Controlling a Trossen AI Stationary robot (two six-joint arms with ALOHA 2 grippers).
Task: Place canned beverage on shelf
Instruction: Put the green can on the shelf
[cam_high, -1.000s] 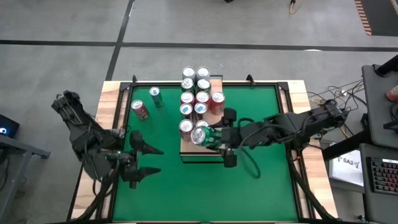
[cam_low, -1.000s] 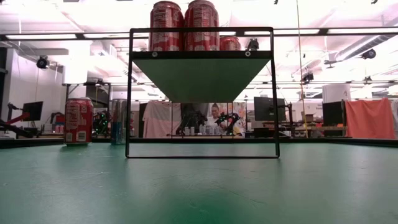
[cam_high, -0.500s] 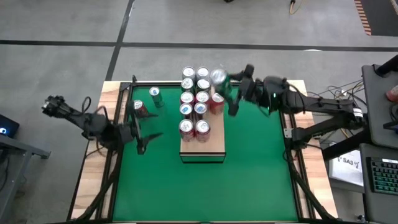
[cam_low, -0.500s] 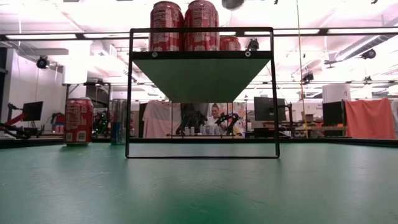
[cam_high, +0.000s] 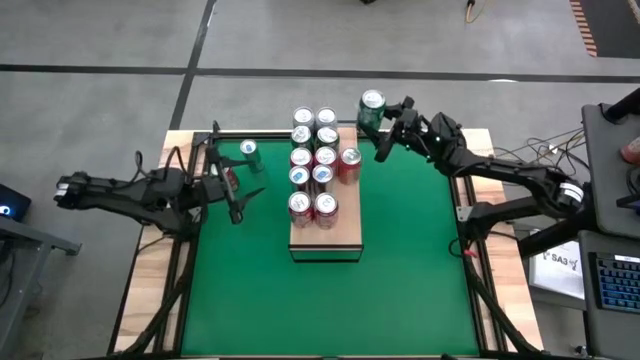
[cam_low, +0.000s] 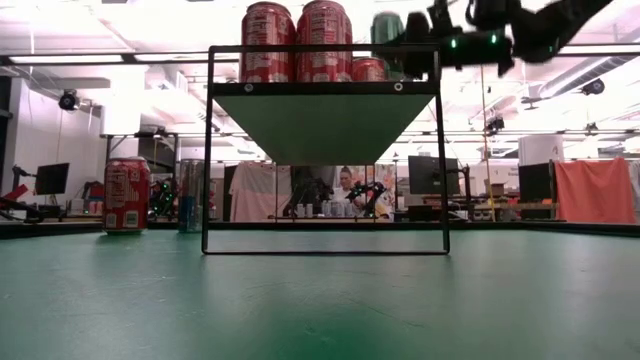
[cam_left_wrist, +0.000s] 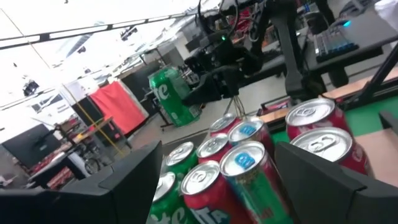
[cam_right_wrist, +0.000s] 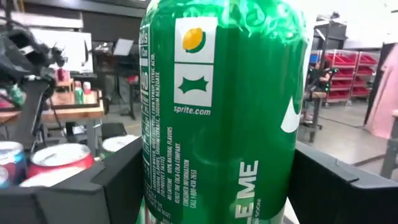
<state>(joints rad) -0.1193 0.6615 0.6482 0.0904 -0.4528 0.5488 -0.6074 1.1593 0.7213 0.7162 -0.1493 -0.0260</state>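
**benchwatcher:** Shelf (cam_high: 338, 232), that long pale reddish wood board on its low dark frame, now carries eleven cans packed toward the far end, near end bare. A second ago the right gripper (cam_high: 383, 126) was high over the near end; now it's swung out past the far right corner, fingers clamped around a green Sprite can (cam_high: 371, 104) held upright in the air. So that one isn't placed yet.

**canfan:** And the other arm?

**benchwatcher:** Left gripper (cam_high: 236, 190) has reached in, fingers part open well above the red can (cam_high: 226, 177) on the green mat (cam_high: 400, 270), not closed on it. Small green can (cam_high: 249, 152) stands just beyond.
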